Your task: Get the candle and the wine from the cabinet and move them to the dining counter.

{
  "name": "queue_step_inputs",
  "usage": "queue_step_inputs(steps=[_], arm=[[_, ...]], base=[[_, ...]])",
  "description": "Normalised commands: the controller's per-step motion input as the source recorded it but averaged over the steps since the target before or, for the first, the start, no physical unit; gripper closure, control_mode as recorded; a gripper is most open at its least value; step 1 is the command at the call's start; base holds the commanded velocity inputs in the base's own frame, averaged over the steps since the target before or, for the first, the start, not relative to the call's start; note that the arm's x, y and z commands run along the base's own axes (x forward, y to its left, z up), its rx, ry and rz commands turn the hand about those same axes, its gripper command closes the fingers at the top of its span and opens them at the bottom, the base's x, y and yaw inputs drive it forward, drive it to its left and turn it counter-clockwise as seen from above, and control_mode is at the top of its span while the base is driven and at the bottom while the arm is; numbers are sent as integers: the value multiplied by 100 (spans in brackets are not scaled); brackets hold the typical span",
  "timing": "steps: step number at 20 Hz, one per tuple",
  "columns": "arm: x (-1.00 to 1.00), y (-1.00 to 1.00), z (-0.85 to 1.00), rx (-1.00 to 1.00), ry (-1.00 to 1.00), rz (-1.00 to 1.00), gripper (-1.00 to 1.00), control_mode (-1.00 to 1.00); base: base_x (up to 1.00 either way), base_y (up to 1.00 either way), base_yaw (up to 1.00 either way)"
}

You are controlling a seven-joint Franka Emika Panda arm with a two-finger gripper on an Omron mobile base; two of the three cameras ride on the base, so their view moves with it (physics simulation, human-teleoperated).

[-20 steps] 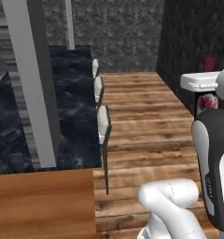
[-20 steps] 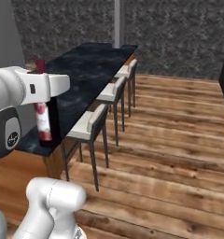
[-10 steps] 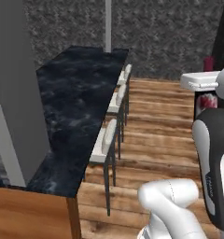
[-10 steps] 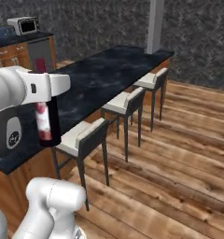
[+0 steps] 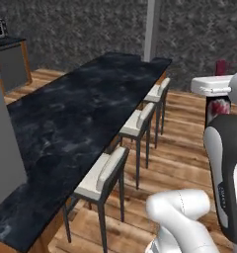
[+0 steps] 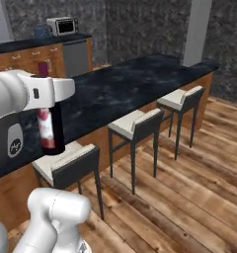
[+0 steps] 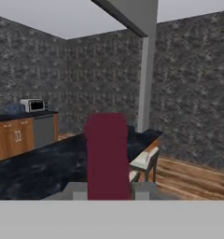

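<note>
Gripper (image 6: 50, 129) closed on wine (image 6: 49, 132), bottle upright, held in air. Dining counter (image 5: 81, 123) lies alongside, three stools (image 6: 135, 126) along its edge.

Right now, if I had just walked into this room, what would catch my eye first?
Probably the wine, a dark bottle with a red-pink label, held upright in the air by the white arm's gripper, just short of the near end of the counter. Next, the dining counter, a long black marbled slab running away toward a grey pillar. Along its side stand three cushioned stools on a wooden floor.
</note>
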Motion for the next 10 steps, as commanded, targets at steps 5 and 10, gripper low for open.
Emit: queue_step_inputs(steps=[5, 10], arm=[[0, 0, 0, 0, 0, 0, 100, 100], [0, 0, 0, 0, 0, 0, 100, 100]], base=[[58, -79, 53], [37, -67, 62]])
